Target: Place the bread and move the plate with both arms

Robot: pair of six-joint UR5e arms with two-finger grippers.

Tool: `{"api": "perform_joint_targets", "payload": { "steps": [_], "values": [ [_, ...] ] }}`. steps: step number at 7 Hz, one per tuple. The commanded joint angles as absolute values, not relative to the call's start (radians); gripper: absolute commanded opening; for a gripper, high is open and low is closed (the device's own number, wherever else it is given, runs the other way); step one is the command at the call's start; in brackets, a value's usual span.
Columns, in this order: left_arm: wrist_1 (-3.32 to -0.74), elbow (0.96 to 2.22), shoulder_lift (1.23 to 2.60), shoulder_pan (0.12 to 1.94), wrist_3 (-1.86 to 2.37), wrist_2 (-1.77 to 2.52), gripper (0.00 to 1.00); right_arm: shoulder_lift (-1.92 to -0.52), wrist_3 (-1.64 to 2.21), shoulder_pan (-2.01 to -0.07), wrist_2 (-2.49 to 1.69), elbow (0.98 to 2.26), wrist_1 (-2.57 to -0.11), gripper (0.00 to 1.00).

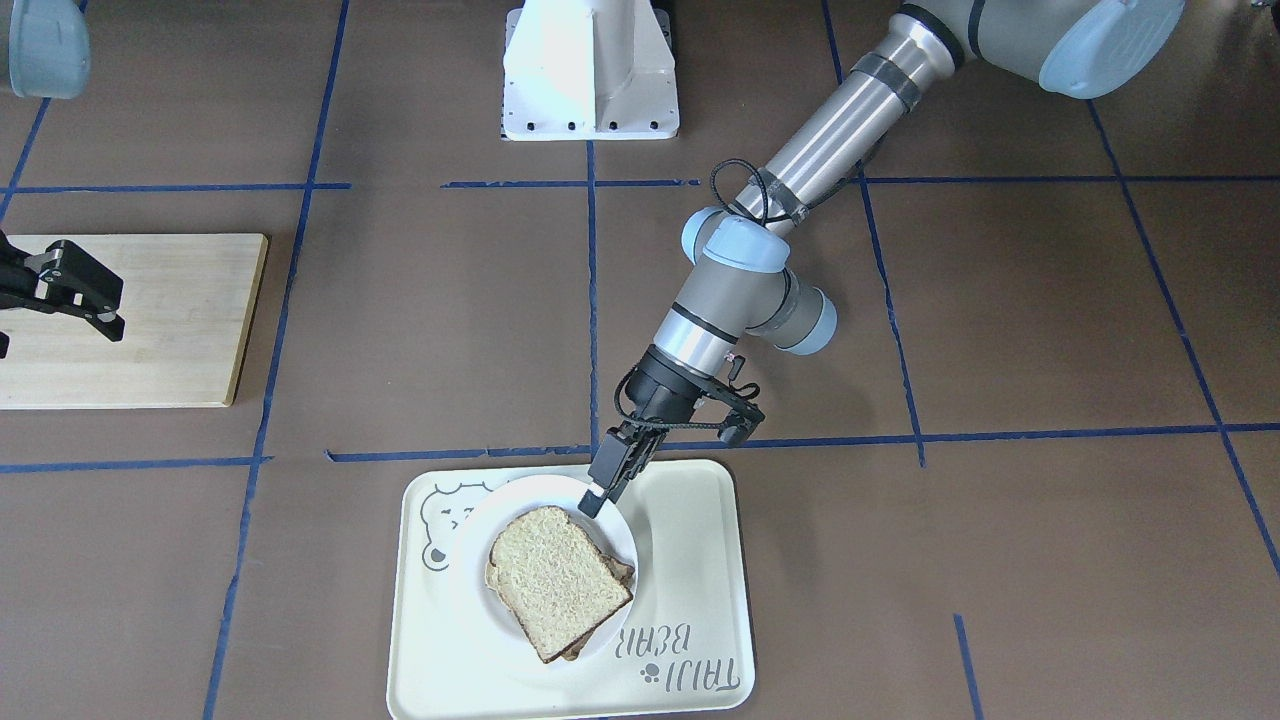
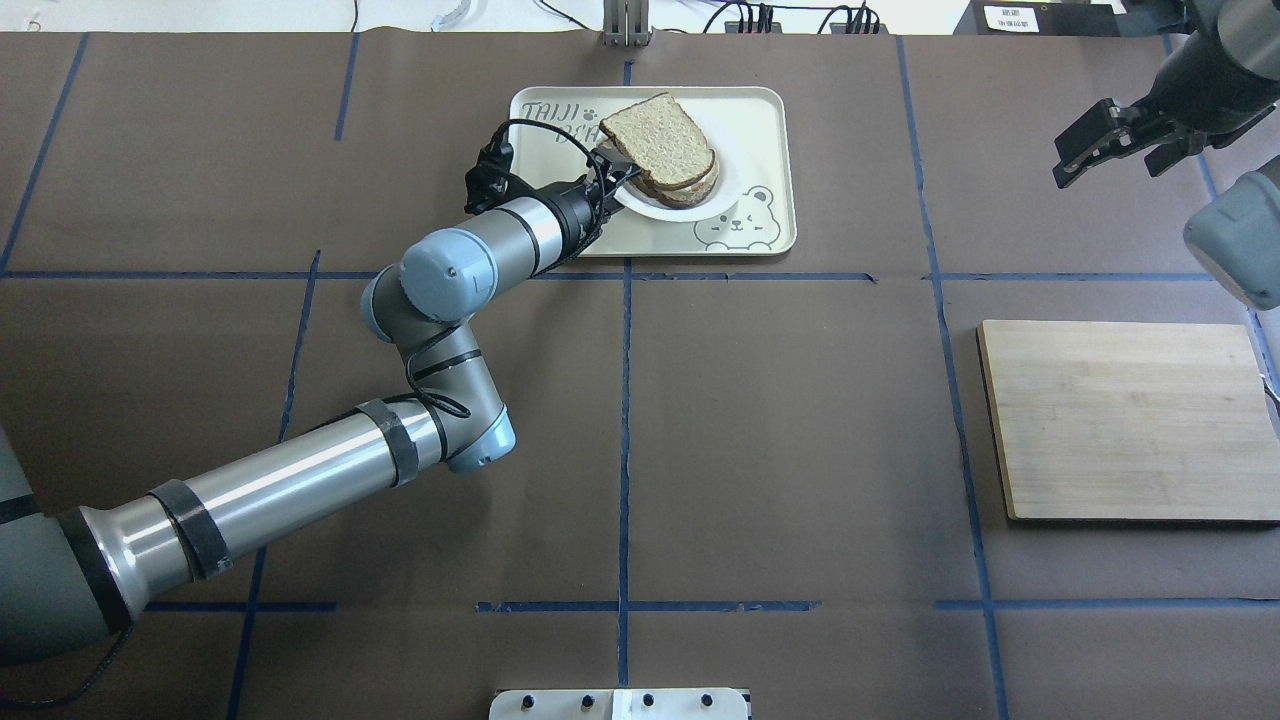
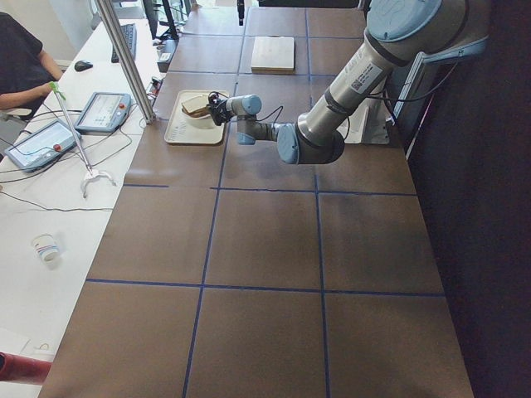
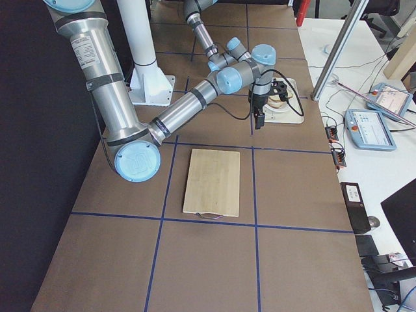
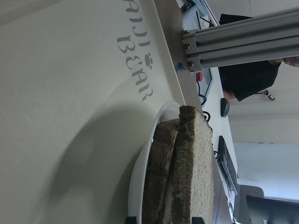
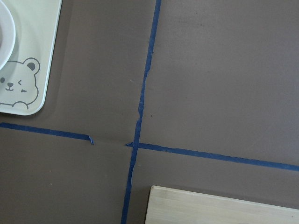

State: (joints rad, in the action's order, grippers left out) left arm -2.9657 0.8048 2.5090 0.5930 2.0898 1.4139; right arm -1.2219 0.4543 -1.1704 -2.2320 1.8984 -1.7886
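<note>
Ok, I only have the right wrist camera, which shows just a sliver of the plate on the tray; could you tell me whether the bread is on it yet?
Observer: Yes, the bread lies on the plate, on top of a second slice.
Operator: Thank you. Where is the left gripper?
Observer: The left gripper is at the plate's rim, on the side nearer the robot, with its fingers apart.
Operator: And is my right gripper holding anything?
Observer: No, the right gripper is open and empty, up in the air near the wooden board.
</note>
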Motion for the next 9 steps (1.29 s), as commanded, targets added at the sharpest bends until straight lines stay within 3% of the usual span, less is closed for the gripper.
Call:
{"api": "perform_joint_targets", "payload": {
  "steps": [1,3,6,8,9],
  "values": [
    [-2.708,0.985,2.475,0.652,2.013,1.562,1.0,-1.226,0.453,-1.172,-2.235,1.896,-1.79,1.0],
    [-2.436,1.249,2.36,0.682,1.823,1.626,1.0,-1.226,0.454,-1.172,-2.241,1.902,-1.789,1.0],
    [-2.102,1.522,2.198,0.78,1.512,1.793,1.0,-1.247,0.443,-1.172,-2.243,1.91,-1.787,1.0],
    [-1.853,1.723,2.045,0.868,1.11,1.842,1.0,-1.326,0.266,-1.234,-2.243,1.902,-1.79,1.0],
    [-1.807,1.767,1.98,0.914,0.985,1.891,1.0,-1.392,0.153,-1.296,-2.244,1.898,-1.79,1.0]
  ]
}}
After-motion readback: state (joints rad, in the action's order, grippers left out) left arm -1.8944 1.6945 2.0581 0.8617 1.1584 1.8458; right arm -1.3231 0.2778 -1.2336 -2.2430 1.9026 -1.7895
